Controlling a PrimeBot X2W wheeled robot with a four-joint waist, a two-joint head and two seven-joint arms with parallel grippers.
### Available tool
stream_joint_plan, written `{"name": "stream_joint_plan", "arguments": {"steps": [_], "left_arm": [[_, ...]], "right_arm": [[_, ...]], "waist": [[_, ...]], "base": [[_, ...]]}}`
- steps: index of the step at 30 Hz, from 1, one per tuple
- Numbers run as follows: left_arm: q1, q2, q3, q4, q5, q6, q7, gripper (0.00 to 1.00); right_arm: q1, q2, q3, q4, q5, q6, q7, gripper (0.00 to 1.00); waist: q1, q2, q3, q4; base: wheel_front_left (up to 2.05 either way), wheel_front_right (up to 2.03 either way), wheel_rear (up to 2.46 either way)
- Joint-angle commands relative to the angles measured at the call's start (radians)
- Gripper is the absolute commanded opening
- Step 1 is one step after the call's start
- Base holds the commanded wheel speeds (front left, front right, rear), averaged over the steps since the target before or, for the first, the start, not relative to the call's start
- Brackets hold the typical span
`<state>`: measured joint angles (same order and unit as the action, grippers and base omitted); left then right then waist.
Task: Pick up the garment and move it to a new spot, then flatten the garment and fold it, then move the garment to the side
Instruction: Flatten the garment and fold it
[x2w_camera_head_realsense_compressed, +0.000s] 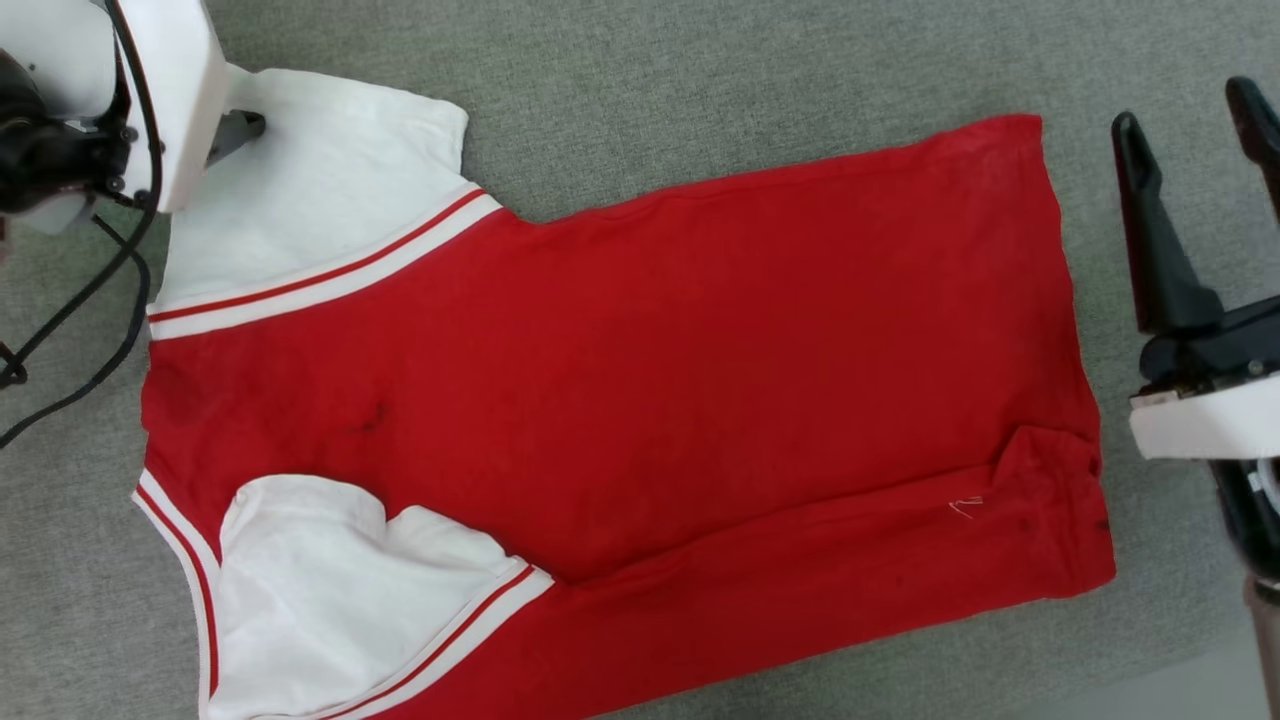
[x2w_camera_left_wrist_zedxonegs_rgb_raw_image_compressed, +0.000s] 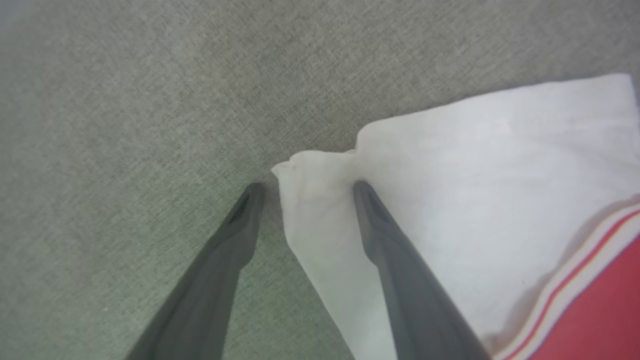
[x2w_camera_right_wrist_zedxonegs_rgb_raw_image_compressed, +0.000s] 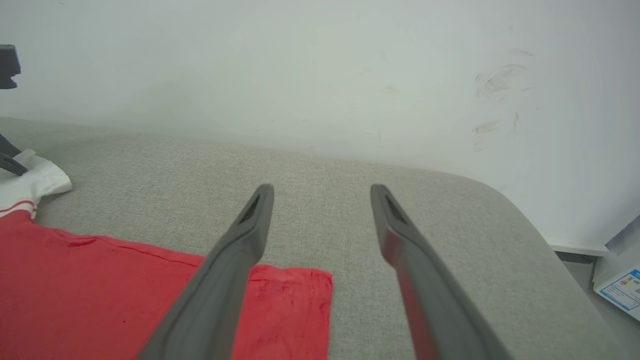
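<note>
Dark fingers of the left hand (x2w_camera_left_wrist_zedxonegs_rgb_raw_image_compressed: 308, 185) rise closest to the lens in the left wrist view, spread wide and gripping nothing. One fingertip (x2w_camera_left_wrist_zedxonegs_rgb_raw_image_compressed: 254, 190) sits over bare grey cloth just off the garment's white sleeve (x2w_camera_left_wrist_zedxonegs_rgb_raw_image_compressed: 475, 175). The other lies across that sleeve near its crumpled corner, though whether it presses on the cloth I cannot tell.

From the head view the garment (x2w_camera_head_realsense_compressed: 650, 380) lies spread on the grey woven surface (x2w_camera_head_realsense_compressed: 700, 80), plain red side up, collar end toward the left arm and hem (x2w_camera_head_realsense_compressed: 1070, 350) toward the right arm. The far sleeve (x2w_camera_head_realsense_compressed: 320, 190) lies flat with its red-and-white striped trim showing, and the pale left forearm (x2w_camera_head_realsense_compressed: 170, 90) covers its outer corner. The near sleeve (x2w_camera_head_realsense_compressed: 320, 590) is turned in over the red body. A long crease runs along the garment's near side, and a small flap (x2w_camera_head_realsense_compressed: 1050, 470) is doubled up at the near hem corner.

The right hand (x2w_camera_head_realsense_compressed: 1183, 105) is just beyond the hem, apart from the cloth, its two fingers wide apart and empty. In the right wrist view that hand (x2w_camera_right_wrist_zedxonegs_rgb_raw_image_compressed: 322, 187) points over bare surface toward a white wall (x2w_camera_right_wrist_zedxonegs_rgb_raw_image_compressed: 300, 75), with the red hem corner (x2w_camera_right_wrist_zedxonegs_rgb_raw_image_compressed: 300, 300) beneath one finger.
</note>
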<state>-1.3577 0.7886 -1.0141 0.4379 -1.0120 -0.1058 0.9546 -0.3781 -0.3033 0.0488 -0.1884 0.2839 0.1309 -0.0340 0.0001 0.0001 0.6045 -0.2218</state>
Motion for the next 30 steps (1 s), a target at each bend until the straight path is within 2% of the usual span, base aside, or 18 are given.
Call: {"name": "stream_joint_plan", "arguments": {"steps": [1, 5, 9, 15, 19, 21, 24, 27, 30], "left_arm": [[0.048, -0.011, -0.029, 0.016, 0.002, -0.006, -0.004, 0.00], [0.030, -0.010, -0.023, 0.007, 0.008, -0.013, -0.036, 0.00], [0.019, -0.025, -0.027, -0.021, 0.008, -0.018, -0.075, 0.00], [0.033, -0.045, -0.043, -0.069, -0.002, -0.023, -0.130, 0.00], [0.027, -0.056, -0.058, -0.090, 0.005, -0.022, -0.156, 0.00], [0.017, -0.063, -0.064, -0.106, 0.005, -0.023, -0.169, 0.00], [0.004, -0.066, -0.072, -0.125, 0.008, -0.023, -0.186, 0.00], [-0.013, -0.073, -0.076, -0.141, 0.005, -0.023, -0.202, 0.00], [-0.034, -0.075, -0.084, -0.153, 0.006, -0.023, -0.211, 0.00]], "right_arm": [[-0.024, -0.019, -0.002, 0.005, 0.008, -0.001, 0.005, 1.00], [-0.080, -0.085, 0.006, 0.014, 0.011, -0.001, 0.054, 1.00], [-0.174, -0.210, 0.072, 0.037, 0.059, 0.000, 0.218, 1.00], [-0.344, -0.416, 0.274, 0.110, 0.265, -0.001, 0.638, 1.00], [-0.454, -0.502, 0.397, 0.169, 0.392, -0.001, 0.885, 1.00], [-0.499, -0.514, 0.436, 0.214, 0.448, -0.001, 0.984, 1.00], [-0.549, -0.500, 0.460, 0.290, 0.489, 0.000, 1.079, 1.00], [-0.573, -0.463, 0.478, 0.361, 0.495, 0.000, 1.114, 1.00], [-0.575, -0.422, 0.487, 0.424, 0.487, -0.001, 1.088, 1.00]], "waist": [[-0.0001, -0.0001, -0.009, 0.003], [-0.0001, -0.0001, -0.043, 0.020], [-0.0001, -0.0001, -0.081, 0.049], [-0.0001, -0.0001, -0.113, 0.097], [-0.0001, -0.0001, -0.109, 0.128], [-0.0001, -0.0001, -0.102, 0.143], [-0.0001, -0.0001, -0.087, 0.164], [-0.0001, -0.0001, -0.069, 0.180], [-0.0001, -0.0001, -0.049, 0.192]], "base": [[0.00, 0.00, 0.00], [0.00, 0.00, 0.00], [0.00, 0.00, 0.00], [0.00, 0.00, 0.00], [0.00, 0.00, 0.00], [0.00, 0.00, 0.00], [0.00, 0.00, 0.00], [0.00, 0.00, 0.00], [0.00, 0.00, 0.00]]}}
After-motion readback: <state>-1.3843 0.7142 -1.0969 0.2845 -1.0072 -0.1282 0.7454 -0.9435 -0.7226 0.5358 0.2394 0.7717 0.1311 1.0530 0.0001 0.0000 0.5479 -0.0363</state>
